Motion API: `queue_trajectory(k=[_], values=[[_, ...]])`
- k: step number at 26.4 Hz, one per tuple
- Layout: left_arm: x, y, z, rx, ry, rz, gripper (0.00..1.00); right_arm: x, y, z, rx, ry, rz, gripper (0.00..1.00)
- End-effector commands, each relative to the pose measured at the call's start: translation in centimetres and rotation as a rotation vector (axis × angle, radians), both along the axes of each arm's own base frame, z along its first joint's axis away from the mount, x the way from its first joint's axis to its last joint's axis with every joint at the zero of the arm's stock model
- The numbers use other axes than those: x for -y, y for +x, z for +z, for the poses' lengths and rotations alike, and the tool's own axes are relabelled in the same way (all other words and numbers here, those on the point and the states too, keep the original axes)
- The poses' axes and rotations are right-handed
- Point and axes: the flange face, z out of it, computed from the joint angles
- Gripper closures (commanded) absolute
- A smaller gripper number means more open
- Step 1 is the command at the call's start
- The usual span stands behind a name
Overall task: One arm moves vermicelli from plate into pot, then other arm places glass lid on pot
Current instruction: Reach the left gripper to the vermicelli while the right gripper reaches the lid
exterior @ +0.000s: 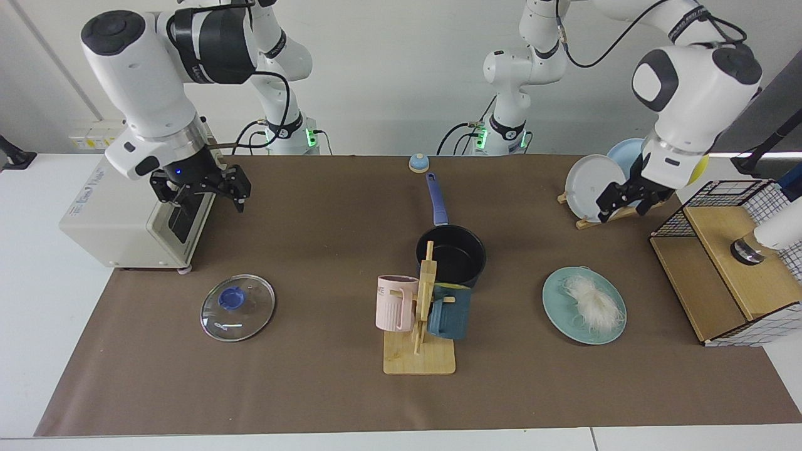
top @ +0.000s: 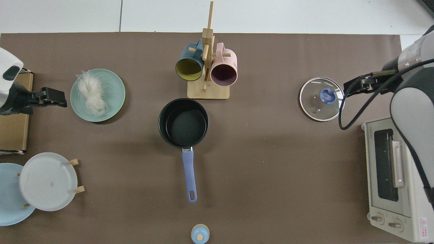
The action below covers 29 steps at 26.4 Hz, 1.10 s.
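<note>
Facing view first: my left gripper (exterior: 624, 202) hangs in the air in front of the plate rack (exterior: 617, 213), above and behind the teal plate (exterior: 557, 307), its fingers spread and holding nothing. From above, that same gripper (top: 54, 98) shows just beside the plate's (top: 117, 98) rim, near the vermicelli (top: 91, 92) but not touching it. My right gripper (exterior: 202, 191) hovers in front of the toaster oven (exterior: 119, 216), fingers parted and empty; in the top view it (top: 356, 84) sits just off the edge of the glass lid (top: 318, 108).

The vermicelli (exterior: 592, 302) lies as a loose white tangle on the teal plate, toward one side of it. The pot (exterior: 460, 250) stands well apart from the plate near the middle of the brown mat (exterior: 301, 388), empty, black inside, its blue handle (exterior: 437, 200) pointing toward my bases. The glass lid (exterior: 247, 310) lies flat on the mat, knob up, well apart from the pot (top: 183, 123).

Just beside the pot, a wooden mug tree (exterior: 421, 332) holds a pink mug (exterior: 395, 304) and a dark teal mug (exterior: 450, 312). A wire-sided box (exterior: 730, 269) stands near the plate rack.
</note>
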Motion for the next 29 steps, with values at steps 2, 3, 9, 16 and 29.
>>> queue_trajectory(k=[2,3,9,16,29], values=[[-0.1,4.2,-7.2,0.035,-0.006,0.080,0.00,0.3,5.4,-3.5,0.029,-0.014,-0.011,0.01],[0.0,4.7,-8.0,0.047,-0.005,0.092,0.00,0.4,5.8,-4.2,0.034,-0.015,-0.012,0.01],[0.5,7.1,-12.9,0.047,-0.002,0.132,0.00,1.0,7.1,-7.8,0.063,-0.022,-0.016,0.01],[0.8,9.2,-15.4,0.099,0.033,0.190,0.00,2.7,6.6,-16.8,0.069,-0.015,-0.040,0.00],[0.9,9.5,-20.5,0.105,0.034,0.176,0.01,5.0,4.3,-24.5,0.032,-0.007,-0.070,0.00]])
